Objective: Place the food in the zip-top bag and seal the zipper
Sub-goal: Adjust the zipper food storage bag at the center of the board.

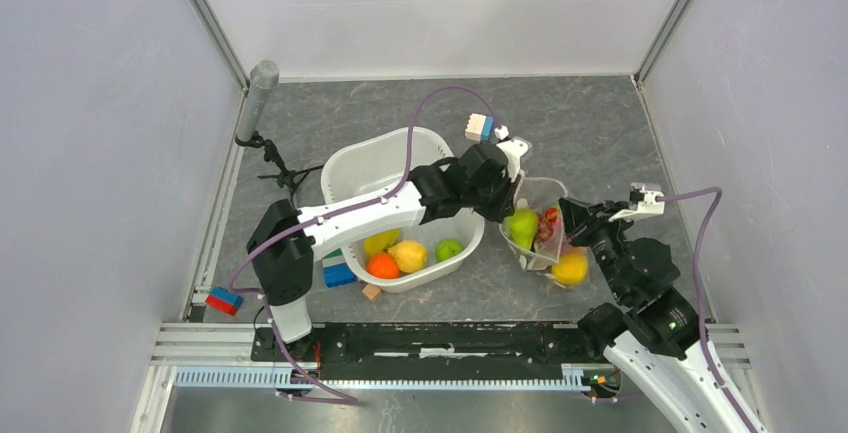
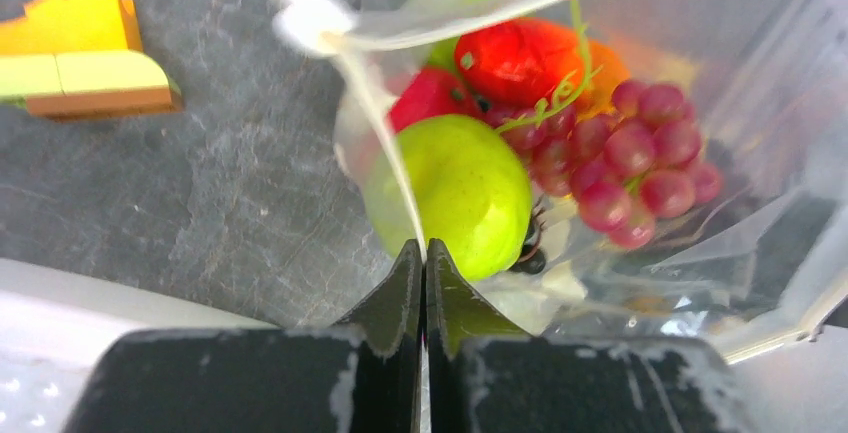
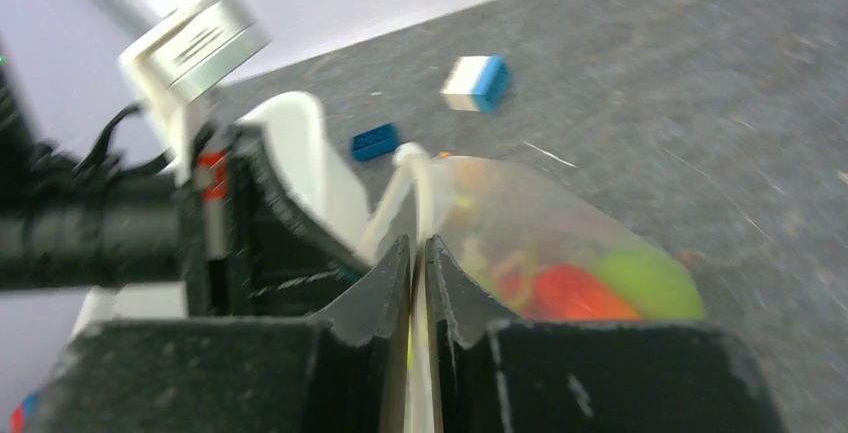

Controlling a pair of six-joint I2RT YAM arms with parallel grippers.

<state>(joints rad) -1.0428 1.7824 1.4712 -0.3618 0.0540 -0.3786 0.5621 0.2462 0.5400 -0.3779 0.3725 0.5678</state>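
Observation:
The clear zip-top bag [image 1: 540, 238] stands open on the grey table, right of the white tub [image 1: 370, 165]. It holds a green pear [image 2: 460, 193], purple grapes [image 2: 640, 163], a red fruit [image 2: 520, 58] and a yellow fruit [image 1: 570, 269]. My left gripper [image 2: 421, 248] is shut on the white zipper strip [image 2: 385, 138] at the bag's left rim. My right gripper [image 3: 420, 243] is opening at the bag's opposite rim [image 3: 408, 188]. A lemon [image 1: 408, 255], an orange [image 1: 382, 266], a green fruit [image 1: 449, 249] and another yellow fruit [image 1: 380, 241] lie in the tub.
My left arm [image 1: 360, 215] reaches across the tub. A white-and-blue block [image 1: 479, 128] lies behind the bag. A blue block [image 1: 338, 274], a wooden cube [image 1: 371, 292] and a red-and-blue block [image 1: 224, 300] lie near the tub's front. Yellow-orange blocks [image 2: 80, 48] lie beside the bag.

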